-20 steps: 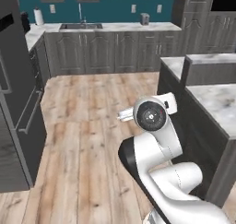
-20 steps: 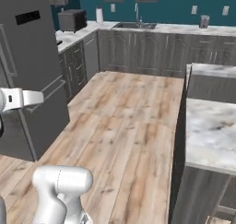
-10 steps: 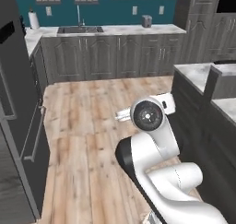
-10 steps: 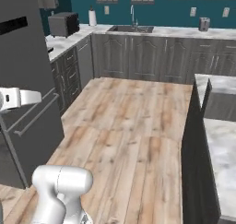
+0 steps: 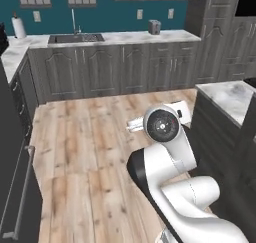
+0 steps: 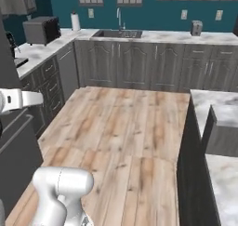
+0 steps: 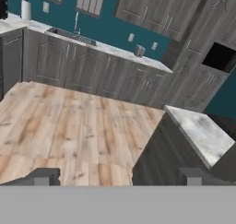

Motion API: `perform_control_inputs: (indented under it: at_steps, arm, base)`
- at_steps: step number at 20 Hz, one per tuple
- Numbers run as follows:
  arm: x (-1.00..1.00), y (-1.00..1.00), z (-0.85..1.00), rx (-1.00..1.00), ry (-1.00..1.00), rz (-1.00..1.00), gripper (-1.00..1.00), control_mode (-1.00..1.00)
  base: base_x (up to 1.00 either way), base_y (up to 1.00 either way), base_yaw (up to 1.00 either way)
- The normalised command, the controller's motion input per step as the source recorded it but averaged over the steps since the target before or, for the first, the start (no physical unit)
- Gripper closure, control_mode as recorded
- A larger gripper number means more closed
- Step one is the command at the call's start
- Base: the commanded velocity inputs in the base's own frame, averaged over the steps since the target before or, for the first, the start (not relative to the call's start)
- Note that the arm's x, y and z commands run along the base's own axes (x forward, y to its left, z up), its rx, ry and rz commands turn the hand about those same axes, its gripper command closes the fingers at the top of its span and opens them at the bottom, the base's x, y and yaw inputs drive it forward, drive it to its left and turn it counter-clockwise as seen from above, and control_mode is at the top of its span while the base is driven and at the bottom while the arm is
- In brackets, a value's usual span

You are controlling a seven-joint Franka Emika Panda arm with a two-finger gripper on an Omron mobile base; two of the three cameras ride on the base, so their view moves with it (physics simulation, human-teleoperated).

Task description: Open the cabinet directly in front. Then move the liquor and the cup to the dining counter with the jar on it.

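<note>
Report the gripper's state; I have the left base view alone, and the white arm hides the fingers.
Observer: The gripper is open. In the hand view its two dark fingertips stand far apart with nothing between them.
Operator: Name what it points at.
Observer: The hand view looks over the wood plank floor towards the end of a white-grey marbled countertop on a dark grey base.
Operator: Describe the side counter at far left.
Observer: In the right base view a dark grey box-shaped appliance stands on it, above a stack of grey drawers.
</note>
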Motion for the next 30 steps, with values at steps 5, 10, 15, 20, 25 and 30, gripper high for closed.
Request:
perform_control_inputs:
  at_steps: [5, 10, 15, 20, 25, 30]
  arm:
    - [0.0, 0.0, 0.0, 0.0, 0.0, 0.0, -1.0, 1.0]
    - [0.0, 0.0, 0.0, 0.0, 0.0, 0.0, -1.0, 1.0]
    - [0.0, 0.0, 0.0, 0.0, 0.0, 0.0, -1.0, 1.0]
    - [0.0, 0.0, 0.0, 0.0, 0.0, 0.0, -1.0, 1.0]
    - [0.0, 0.0, 0.0, 0.0, 0.0, 0.0, -1.0, 1.0]
    - [0.0, 0.0, 0.0, 0.0, 0.0, 0.0, -1.0, 1.0]
  base:
    - [1.0, 0.0, -0.05]
    - [1.0, 0.0, 0.0]
    - [1.0, 0.0, 0.0]
    - [1.0, 0.0, 0.0]
    - [1.0, 0.0, 0.12]
    - [0.82, 0.0, 0.7]
